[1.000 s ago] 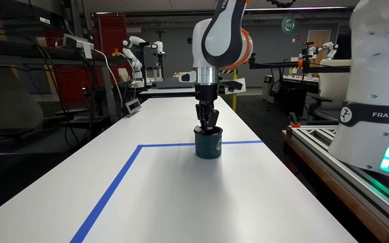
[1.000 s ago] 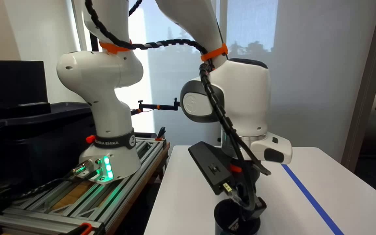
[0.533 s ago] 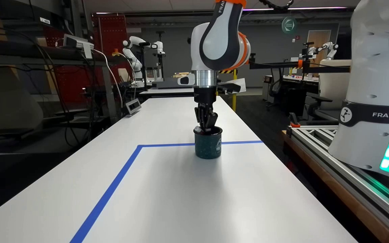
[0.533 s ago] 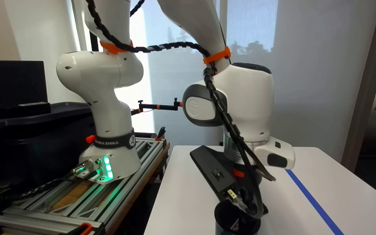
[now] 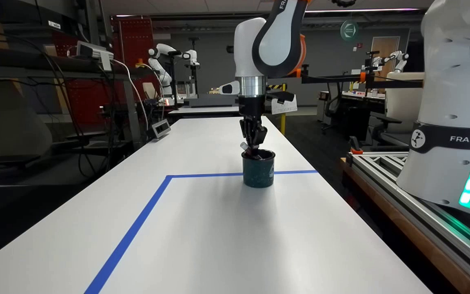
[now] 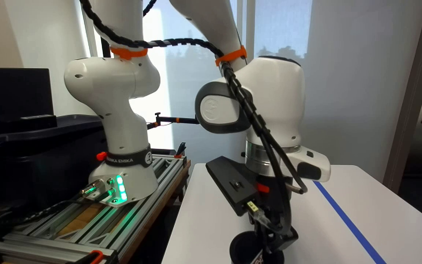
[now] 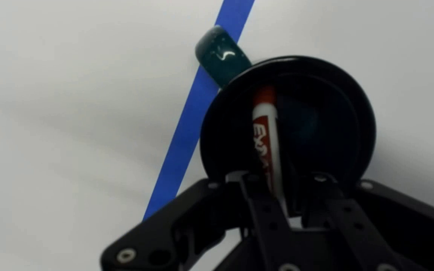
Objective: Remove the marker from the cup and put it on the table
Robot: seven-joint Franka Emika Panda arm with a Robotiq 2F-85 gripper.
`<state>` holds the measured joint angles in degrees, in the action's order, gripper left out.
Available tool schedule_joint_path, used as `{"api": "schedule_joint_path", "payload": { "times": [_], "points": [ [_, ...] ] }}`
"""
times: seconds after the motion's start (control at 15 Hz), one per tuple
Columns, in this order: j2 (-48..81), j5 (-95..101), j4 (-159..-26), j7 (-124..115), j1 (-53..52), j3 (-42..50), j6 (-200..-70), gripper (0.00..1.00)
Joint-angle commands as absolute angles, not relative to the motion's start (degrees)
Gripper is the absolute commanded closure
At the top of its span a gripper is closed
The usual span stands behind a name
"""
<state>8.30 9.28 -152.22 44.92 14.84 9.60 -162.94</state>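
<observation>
Your gripper (image 7: 285, 179) pinches the marker (image 7: 271, 131), slanted, its red end (image 7: 265, 96) inside the cup (image 5: 258, 173). Pull up at that tilt and it could snag the rim (image 7: 367, 128), tipping the cup or twisting loose. The marker's label (image 7: 261, 145) begins EXP; the arm's base band (image 5: 455, 139) reads FRANKA EMIKA across both exterior views
</observation>
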Motion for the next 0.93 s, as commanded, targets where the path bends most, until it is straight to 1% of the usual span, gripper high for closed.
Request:
{"api": "schedule_joint_path", "payload": {
  "times": [0.0, 0.27, 0.6, 0.87],
  "points": [
    [-0.17, 13.31, -155.19, 40.77, 13.80, 11.32, -158.16, 0.95],
    [-5.00, 13.19, -155.40, 38.66, 13.05, 10.63, -154.69, 0.95],
    [-9.58, 12.12, -153.67, 33.88, 9.51, 7.99, -143.35, 0.95],
    [-9.69, 10.04, -151.50, 30.87, 5.31, 5.45, -136.06, 0.95]
  ]
}}
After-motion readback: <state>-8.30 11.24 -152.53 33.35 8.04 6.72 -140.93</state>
